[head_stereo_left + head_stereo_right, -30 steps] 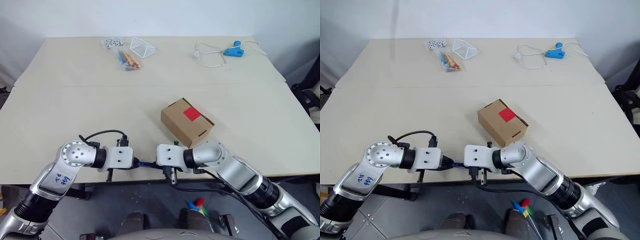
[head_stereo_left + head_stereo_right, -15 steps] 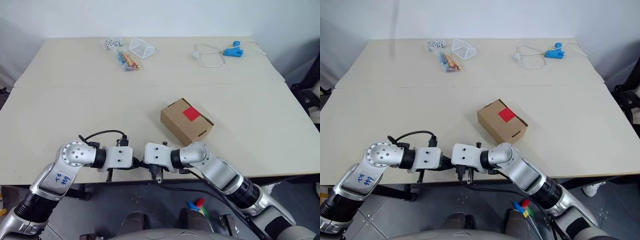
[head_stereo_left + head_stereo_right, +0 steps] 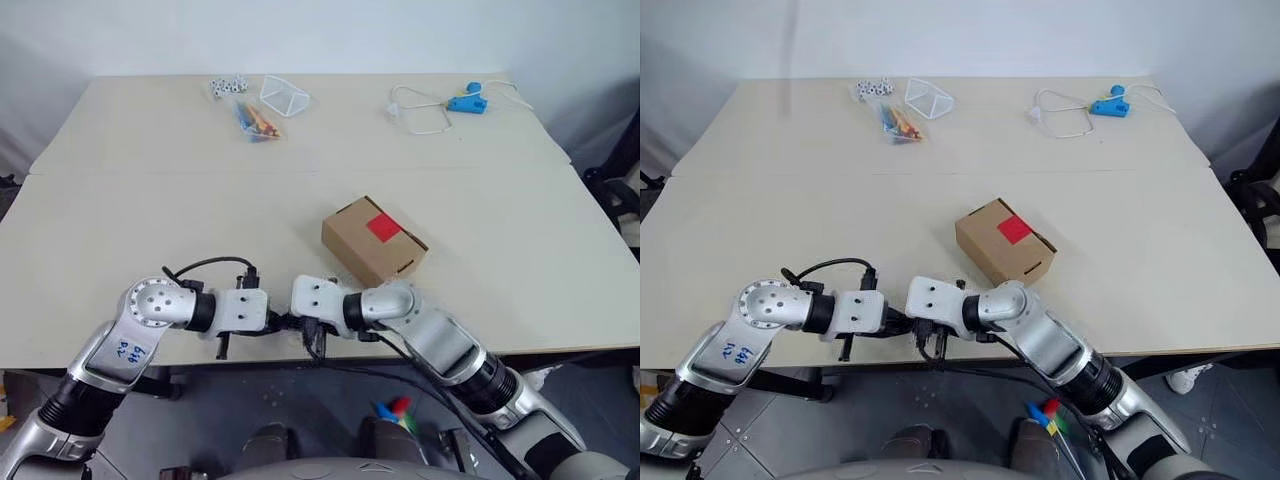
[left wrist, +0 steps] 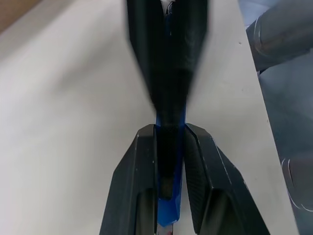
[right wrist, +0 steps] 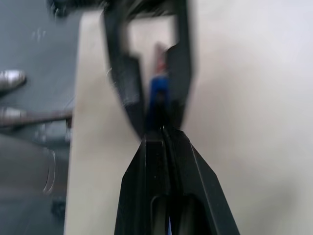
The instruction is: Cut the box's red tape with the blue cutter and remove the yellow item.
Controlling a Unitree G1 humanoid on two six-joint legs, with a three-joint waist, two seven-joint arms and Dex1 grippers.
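Observation:
The brown cardboard box (image 3: 375,242) lies right of the table's middle with the red tape (image 3: 383,227) on its top. At the table's front edge my two grippers meet tip to tip. The left gripper (image 4: 168,131) is shut on the blue cutter (image 4: 169,218), a slim blue stick with a dark end. My right gripper (image 5: 161,133) is shut on that dark end, coming from the opposite side (image 3: 298,322). In the right wrist view the cutter (image 5: 157,95) runs on between the left gripper's fingers (image 5: 123,78). The yellow item is out of view.
At the far edge lie a bag of coloured pencils (image 3: 257,120), a clear triangular piece (image 3: 285,95), small white beads (image 3: 226,85) and a light-blue gadget with a white cord (image 3: 465,102). The grippers hang right at the table's front edge (image 3: 200,358).
My right gripper has slid left along the front edge and closed the gap to the left gripper. The left gripper and the box have stayed put.

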